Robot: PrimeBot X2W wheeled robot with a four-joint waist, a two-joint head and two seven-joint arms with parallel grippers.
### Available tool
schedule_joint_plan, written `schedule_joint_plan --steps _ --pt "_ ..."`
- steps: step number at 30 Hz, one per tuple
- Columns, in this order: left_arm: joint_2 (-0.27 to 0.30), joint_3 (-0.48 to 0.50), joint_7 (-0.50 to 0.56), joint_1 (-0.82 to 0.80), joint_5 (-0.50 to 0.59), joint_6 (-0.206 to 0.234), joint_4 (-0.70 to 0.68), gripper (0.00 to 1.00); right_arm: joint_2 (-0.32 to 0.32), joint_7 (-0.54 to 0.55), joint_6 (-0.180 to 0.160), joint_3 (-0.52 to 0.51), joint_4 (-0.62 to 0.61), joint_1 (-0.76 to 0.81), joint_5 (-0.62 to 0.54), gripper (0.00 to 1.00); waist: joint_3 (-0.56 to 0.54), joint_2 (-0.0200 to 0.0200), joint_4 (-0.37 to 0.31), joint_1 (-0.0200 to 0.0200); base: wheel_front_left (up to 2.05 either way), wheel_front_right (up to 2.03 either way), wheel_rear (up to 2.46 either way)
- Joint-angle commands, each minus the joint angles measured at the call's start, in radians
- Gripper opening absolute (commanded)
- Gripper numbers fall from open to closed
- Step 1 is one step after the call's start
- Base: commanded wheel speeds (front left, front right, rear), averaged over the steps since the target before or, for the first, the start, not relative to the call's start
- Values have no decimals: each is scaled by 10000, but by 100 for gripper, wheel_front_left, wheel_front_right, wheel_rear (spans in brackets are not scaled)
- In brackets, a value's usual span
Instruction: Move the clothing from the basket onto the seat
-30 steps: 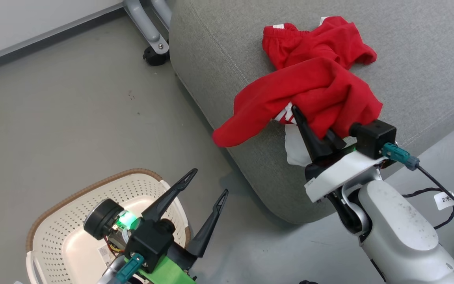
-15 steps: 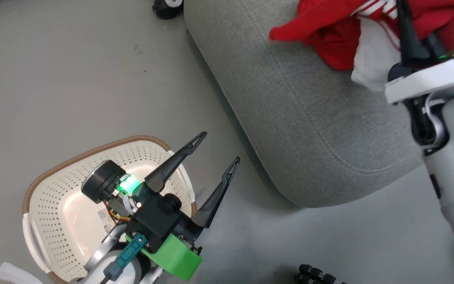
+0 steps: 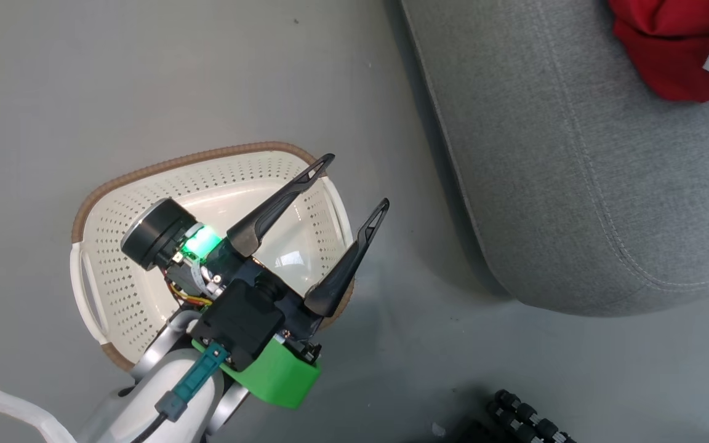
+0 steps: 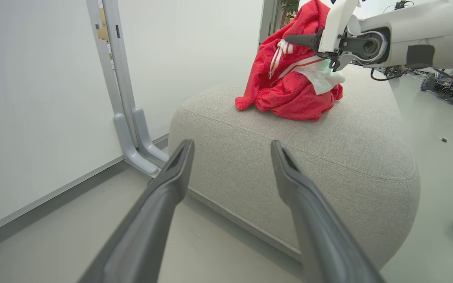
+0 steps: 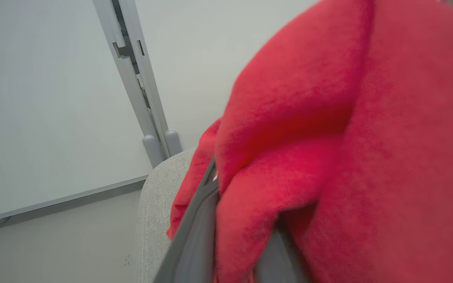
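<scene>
While the right tool (image 4: 295,39) grasps the red clothing (image 4: 289,90), the bundle's lower folds rest on the far end of the grey seat (image 4: 328,157).
Fabric drapes over and between that tool's fingers (image 5: 195,236); the left tool (image 3: 357,180) hangs released above the basket (image 3: 145,178) on the floor (image 3: 145,74), well apart from the clothing.

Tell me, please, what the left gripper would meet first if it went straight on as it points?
Probably the seat: the left gripper, jaws open, points at its rounded grey side, below the clothing; depth is unclear.
</scene>
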Motion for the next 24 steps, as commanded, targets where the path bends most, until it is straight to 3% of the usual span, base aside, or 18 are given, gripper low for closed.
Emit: schedule_joint_plan --steps 1,2,3,4,11,18,24 --pt "-13 -15 -84 -226 62 -40 67 100 19 -93 1 -68 275 -131 60 21 662 -1 636 -2 0 0 0" --pt "-19 -19 -104 -237 49 -34 97 100 80 -132 1 -74 405 -113 70 59 680 -1 647 -2 0 0 0" --pt "-24 -17 -149 -248 37 -12 130 100 135 -180 1 -67 555 -58 52 90 697 -1 652 -2 0 0 0" --pt "-18 -13 -166 -257 26 13 169 100 210 -198 1 -104 690 24 44 100 701 -1 644 -2 0 0 0" --pt "30 40 -271 -138 28 206 385 100 634 -251 1 -913 285 907 -480 100 452 -1 476 -2 0 0 0" --pt "-40 246 -591 203 -142 543 651 100 1564 -254 1 -2214 -1527 2675 -2052 100 -228 -1 338 -2 0 0 0" --pt "-113 541 -904 603 -421 945 1014 100 2468 -255 1 -2360 -3073 4213 -3108 100 -969 -1 355 -2 0 0 0"
